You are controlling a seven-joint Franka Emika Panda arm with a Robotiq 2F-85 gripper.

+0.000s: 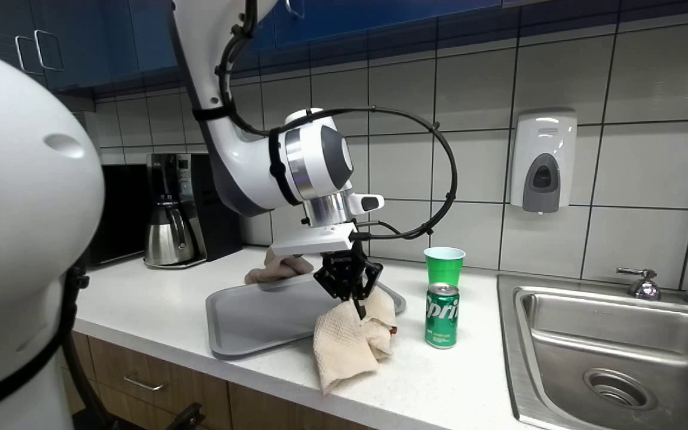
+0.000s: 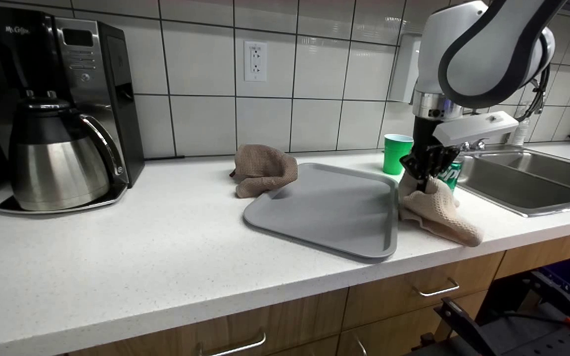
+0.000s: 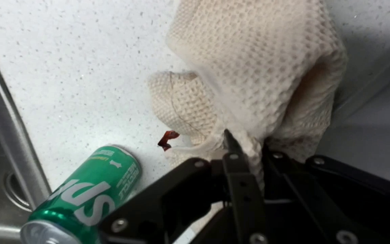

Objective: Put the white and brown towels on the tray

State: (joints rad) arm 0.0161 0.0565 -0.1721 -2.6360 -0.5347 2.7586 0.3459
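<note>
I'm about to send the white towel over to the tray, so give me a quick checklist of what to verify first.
1. White towel gripped: ok; a fold is pinched in the end effector.
2. White towel lifted off the counter: not ok; its lower part still lies on the counter.
3. Tray lying flat: ok.
4. Sprite can apart from the white towel: ok; it stands upright with bare counter between them.
5. Brown towel fully on the tray: not ok; much of it lies outside the rim.

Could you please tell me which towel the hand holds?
The white towel, pinched in the hand; the brown towel lies at the opposite side of the tray.
</note>
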